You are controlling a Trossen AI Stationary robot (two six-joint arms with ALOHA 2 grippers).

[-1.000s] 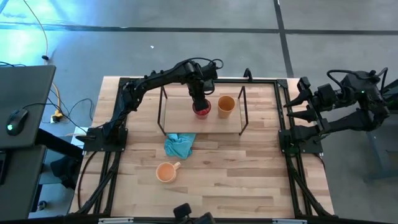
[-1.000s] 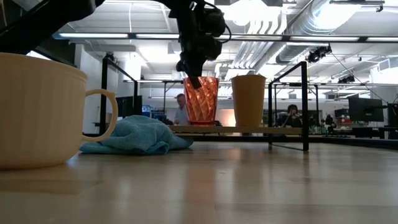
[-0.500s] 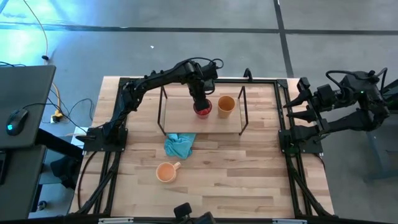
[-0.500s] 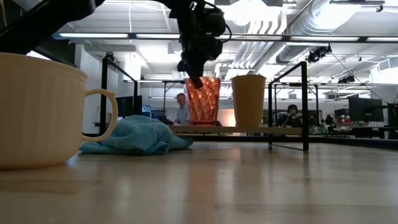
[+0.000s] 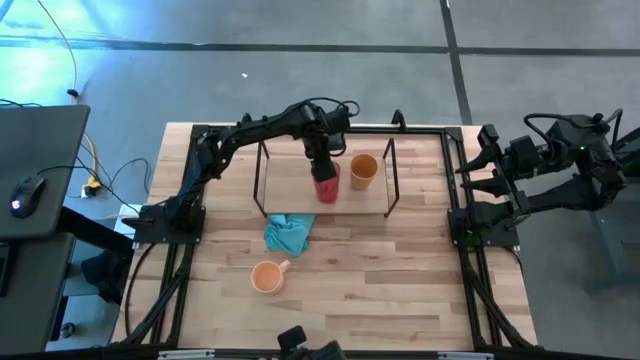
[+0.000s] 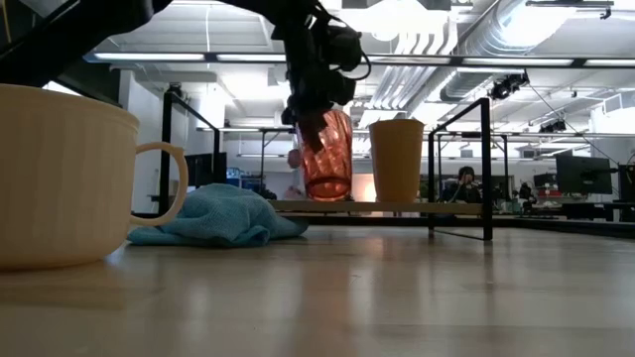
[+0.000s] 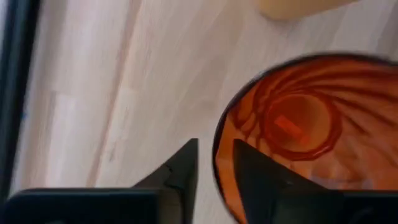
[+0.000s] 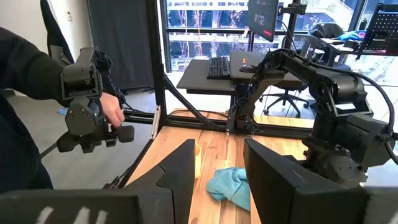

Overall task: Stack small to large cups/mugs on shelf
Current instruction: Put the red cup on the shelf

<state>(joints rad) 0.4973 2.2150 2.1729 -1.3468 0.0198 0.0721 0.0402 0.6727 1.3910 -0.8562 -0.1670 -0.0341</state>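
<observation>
A: Where is the red cup (image 6: 326, 154)?

B: Over the shelf (image 5: 290, 196), lifted off its board and tilted. In the low view its base hangs above the wood, its top leaning toward the tumbler (image 6: 397, 161). From above, it shows just left of the tumbler, the two apart.

A: What is at its rim?

B: The left gripper (image 6: 310, 119). In the left wrist view one dark finger sits inside the rim and the other outside, with the jaws part open and opening around the cup's wall. You look straight down into the cup there and see its spiral pattern.

A: And the tumbler?

B: Upright on the shelf's board, toward the right end, beside the black wire frame.

A: The mug (image 5: 267, 275)?

B: On the surface (image 5: 400, 270), nearer the front edge and well apart from the shelf, handle pointing right in the high view. It looms large at the left of the low view.

A: Anything between them?

B: A teal cloth (image 5: 288, 233), crumpled on the surface just in front of the shelf's left half.

A: The other arm?

B: The right gripper (image 8: 216, 163) waits beyond the surface's right edge, its fingers spread with nothing between them. Its wrist view also shows a person at the left, holding a hand controller.
</observation>
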